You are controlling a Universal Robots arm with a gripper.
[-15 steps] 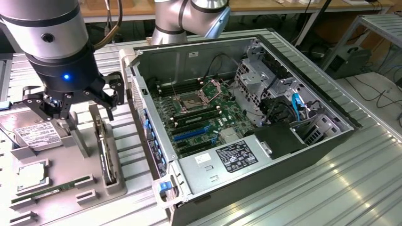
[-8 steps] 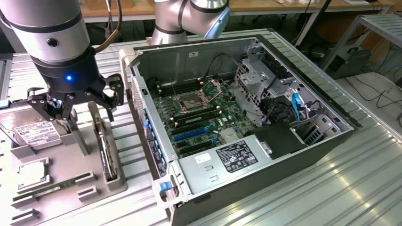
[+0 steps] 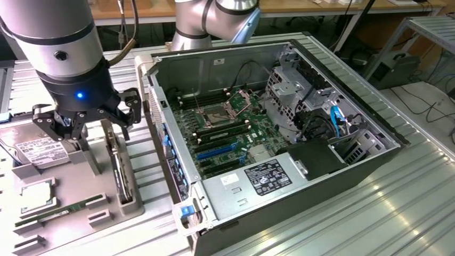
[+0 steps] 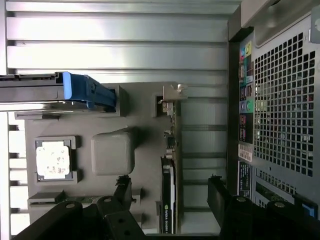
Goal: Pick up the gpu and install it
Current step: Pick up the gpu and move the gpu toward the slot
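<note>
- The open computer case (image 3: 206, 69) lies on its side at the exterior view's right, its motherboard exposed.
- A grey fixture tray (image 3: 74, 173) sits just beside the case, at the exterior view's left, and holds the loose parts.
- The gripper (image 3: 87, 128) hangs over that tray. Its jaws are spread wide and grip nothing, with 1 finger on each side of the card in the wrist view.
- The gpu (image 4: 169, 175) stands on 1 long edge in a tray slot, its silver bracket (image 4: 172, 92) at the far end, and nothing touches it.
- Judged from its build, the gpu is light and stiff but fragile. The bare board and its small components would not tolerate a hard squeeze.
- The black cooler block looks like the safest place to take hold, across the 2 flat faces near the middle. Its thinness leaves little margin for a tilted grip.
- A processor (image 4: 52, 160) and a memory stick (image 3: 64, 210) lie elsewhere on the tray.
</note>
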